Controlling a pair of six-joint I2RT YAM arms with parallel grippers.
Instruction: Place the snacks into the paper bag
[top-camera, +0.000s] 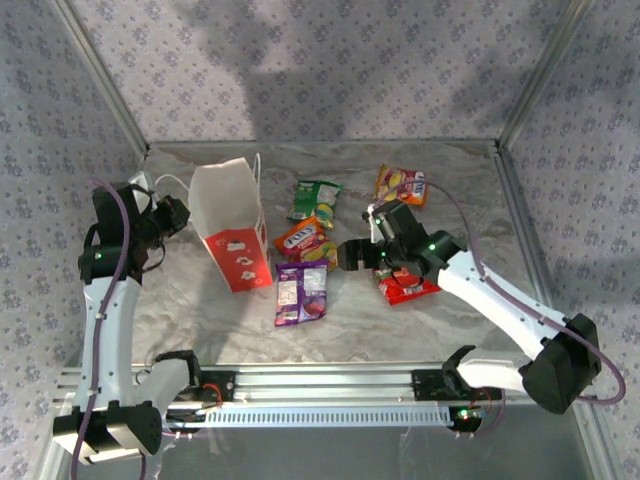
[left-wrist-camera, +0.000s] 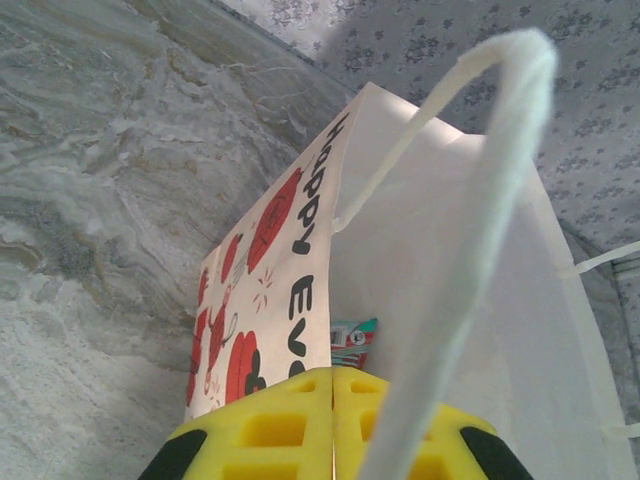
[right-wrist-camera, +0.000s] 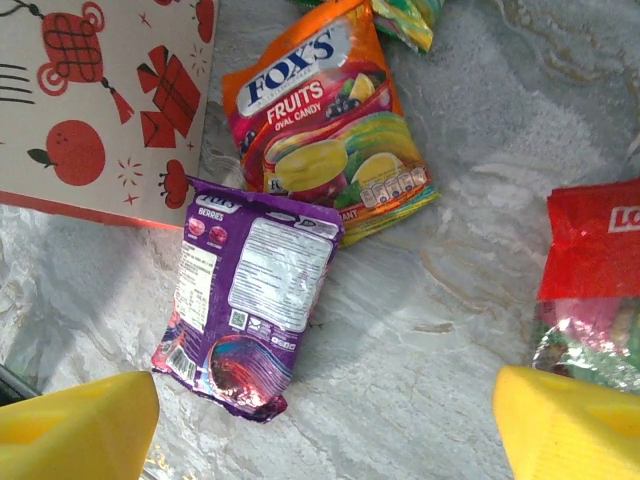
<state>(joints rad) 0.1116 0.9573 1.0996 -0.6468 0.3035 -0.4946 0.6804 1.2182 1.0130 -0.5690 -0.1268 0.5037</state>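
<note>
Bag (top-camera: 225, 200) is printed white with red motifs; purple packet (right-wrist-camera: 250, 300), orange packet (right-wrist-camera: 325, 120), red packet (right-wrist-camera: 590, 270) are seen; table (right-wrist-camera: 430, 340) is marbled grey.

A teal packet (left-wrist-camera: 352, 340) sits deep in the bag (left-wrist-camera: 440, 300), mostly hidden behind its wall and my left fingers (left-wrist-camera: 280, 430). In the right wrist view, the red packet (right-wrist-camera: 595, 290) is cut off at the right edge and the green packet (right-wrist-camera: 405, 18) at the top.

The left arm (top-camera: 108, 320) and right arm (top-camera: 500, 300) are slim white tubular links with bulky black joint housings, green indicator lights (top-camera: 432, 243) and looping mauve cables (top-camera: 123, 245). The left gripper (left-wrist-camera: 332, 378) and right gripper (right-wrist-camera: 325, 385) carry blocky bright-yellow plastic fingers (left-wrist-camera: 280, 430).
</note>
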